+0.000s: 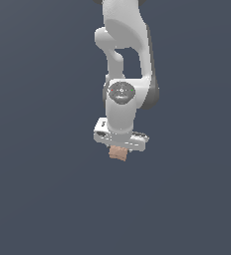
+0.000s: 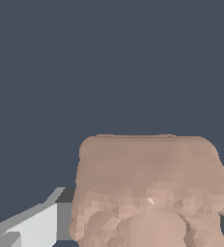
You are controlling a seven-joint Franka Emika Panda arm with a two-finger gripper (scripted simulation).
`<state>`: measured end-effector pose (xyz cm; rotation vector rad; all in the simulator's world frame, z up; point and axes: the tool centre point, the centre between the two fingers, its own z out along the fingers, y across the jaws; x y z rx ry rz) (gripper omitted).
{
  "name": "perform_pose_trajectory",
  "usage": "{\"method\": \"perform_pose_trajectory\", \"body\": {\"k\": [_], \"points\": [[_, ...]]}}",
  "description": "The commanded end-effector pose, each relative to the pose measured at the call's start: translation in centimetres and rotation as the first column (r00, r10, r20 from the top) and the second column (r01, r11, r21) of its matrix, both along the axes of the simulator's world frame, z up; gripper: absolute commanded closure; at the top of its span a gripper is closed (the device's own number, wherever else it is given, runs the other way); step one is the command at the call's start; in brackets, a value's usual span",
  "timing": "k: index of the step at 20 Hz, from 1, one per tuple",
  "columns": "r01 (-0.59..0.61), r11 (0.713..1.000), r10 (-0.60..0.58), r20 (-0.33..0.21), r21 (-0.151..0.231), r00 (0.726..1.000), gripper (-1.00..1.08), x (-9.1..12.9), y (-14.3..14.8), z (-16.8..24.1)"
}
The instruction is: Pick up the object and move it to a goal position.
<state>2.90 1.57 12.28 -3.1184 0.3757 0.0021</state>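
The object point(image 1: 119, 153) is a small tan-pink lumpy block sitting directly under the white hand of my arm in the exterior view. My gripper point(image 1: 119, 151) is closed around it, and the block hides the fingers in that view. In the wrist view the block point(image 2: 147, 178) fills the lower middle, with its uneven notched top facing the camera. A white finger point(image 2: 36, 226) with a dark pad presses against one side of the block, and a sliver of the other finger shows at the opposite side. I cannot tell how high the block is above the floor.
A plain dark blue-grey surface point(image 1: 38, 199) fills all of both views. The white arm's upper links point(image 1: 122, 45) rise above the hand. No other objects or edges are visible.
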Motion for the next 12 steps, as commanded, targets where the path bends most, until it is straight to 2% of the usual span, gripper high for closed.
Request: {"method": "perform_pose_trajectory", "body": {"k": [1, 12], "points": [[0.001, 1.000, -0.001, 0.001, 0.001, 1.000, 1.08, -1.1, -1.5, 2.0], [0.001, 1.000, -0.001, 0.001, 0.003, 1.000, 1.08, -6.5, -8.9, 11.6]]}}
